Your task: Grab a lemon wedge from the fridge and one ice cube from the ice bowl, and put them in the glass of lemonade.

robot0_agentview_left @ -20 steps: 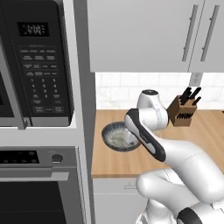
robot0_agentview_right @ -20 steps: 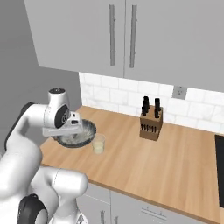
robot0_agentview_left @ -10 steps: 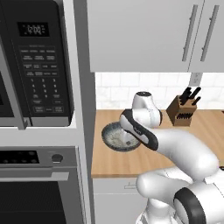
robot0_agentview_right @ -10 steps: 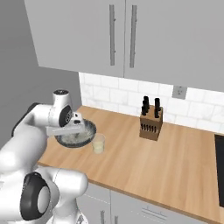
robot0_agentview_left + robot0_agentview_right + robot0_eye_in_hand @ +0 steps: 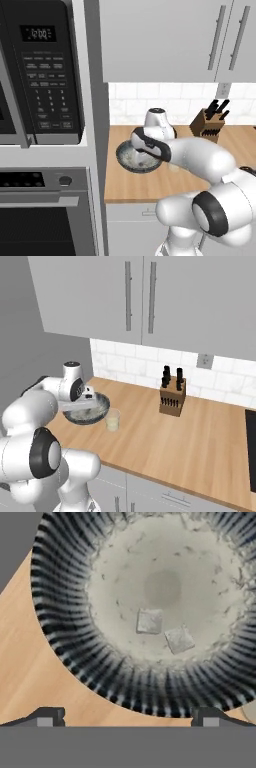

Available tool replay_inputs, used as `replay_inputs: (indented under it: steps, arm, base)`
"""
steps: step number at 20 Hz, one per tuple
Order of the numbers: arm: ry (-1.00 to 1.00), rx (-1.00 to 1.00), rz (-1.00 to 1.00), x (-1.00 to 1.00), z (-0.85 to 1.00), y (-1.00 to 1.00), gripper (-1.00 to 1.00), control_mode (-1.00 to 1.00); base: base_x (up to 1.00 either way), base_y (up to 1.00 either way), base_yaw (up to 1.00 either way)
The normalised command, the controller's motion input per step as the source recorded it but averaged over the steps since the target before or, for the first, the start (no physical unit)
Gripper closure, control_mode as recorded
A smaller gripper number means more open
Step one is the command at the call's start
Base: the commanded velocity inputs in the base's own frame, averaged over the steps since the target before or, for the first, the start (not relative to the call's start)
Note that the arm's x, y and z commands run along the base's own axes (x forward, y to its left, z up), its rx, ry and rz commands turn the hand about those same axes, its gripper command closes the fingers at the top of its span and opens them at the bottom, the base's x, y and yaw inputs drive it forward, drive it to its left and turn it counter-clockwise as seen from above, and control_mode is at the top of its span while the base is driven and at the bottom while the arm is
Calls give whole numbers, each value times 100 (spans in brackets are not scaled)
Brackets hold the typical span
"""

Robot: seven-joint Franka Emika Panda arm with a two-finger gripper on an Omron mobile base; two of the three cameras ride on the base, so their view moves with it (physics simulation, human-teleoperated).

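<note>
Wooden counter [image 5: 210,441], ice bowl [image 5: 150,612] holding two ice cubes [image 5: 149,621], gripper [image 5: 127,718] jaws wide above, glass of lemonade [image 5: 113,420] beside.

The ice bowl [image 5: 150,612] sits on the table [image 5: 35,662] straight ahead of the fingers [image 5: 47,716]. Two ice cubes [image 5: 149,621] lie side by side in it, ahead of the two tips. The glass of lemonade [image 5: 113,419] stands just beside the bowl.
</note>
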Motion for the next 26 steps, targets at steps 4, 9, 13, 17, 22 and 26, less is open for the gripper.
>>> replay_inputs:
  steps: [4, 9, 13, 17, 22, 26]
  arm:
    - [0, 0, 0, 42, -17, 0, -100, -100]
    - [0, 0, 0, 31, -30, 0, -100, -100]
    - [2, 0, 0, 25, -34, 0, -100, -100]
    - [2, 0, 0, 22, -34, 0, -100, -100]
    - [0, 0, 0, 26, -32, 4, -100, -100]
    - [0, 0, 0, 28, -31, 8, -100, -100]
  base:
    - [0, 0, 0]
    - [0, 0, 0]
    - [0, 0, 0]
    - [0, 0, 0]
    - [0, 0, 0]
    - [0, 0, 0]
